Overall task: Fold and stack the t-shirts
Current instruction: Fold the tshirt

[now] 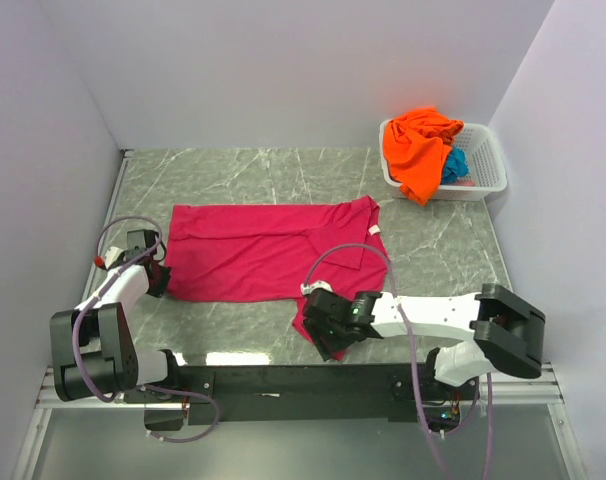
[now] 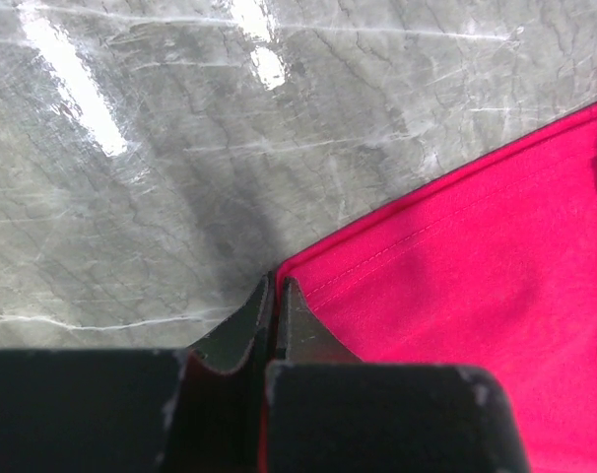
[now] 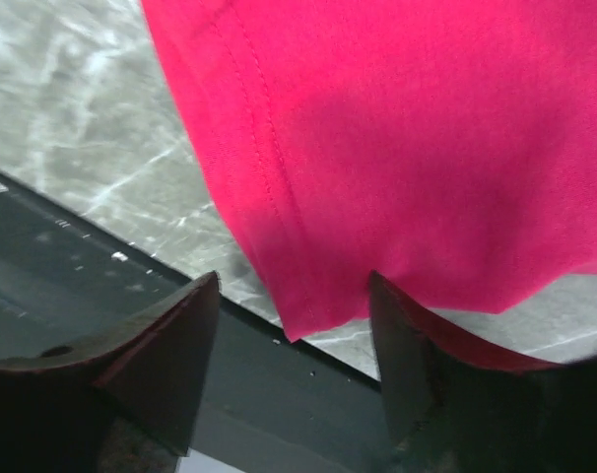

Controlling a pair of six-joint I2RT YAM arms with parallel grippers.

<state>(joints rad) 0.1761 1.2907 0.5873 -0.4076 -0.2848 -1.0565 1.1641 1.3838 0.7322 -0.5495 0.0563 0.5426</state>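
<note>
l claw [image 2: 276, 286]: fingers pressed together, clamped on a hemmed corner of the magenta t-shirt [image 1: 253, 250]. in the wrist view the rest of the cloth spreads ahead and to the right of the tips, flat on the marble table [image 2: 131, 197]. r claw [image 3: 294, 286]: fingers apart. a stitched corner of the same shirt lies just ahead of the tips, in line w/ the gap, near the table's front edge. orange t-shirt [image 1: 418, 150] and teal t-shirt [image 1: 455, 165]: well apart from both claws, far beyond the r claw, heaped in the white basket [image 1: 488, 160]. the orange one drapes over the rim.
</note>
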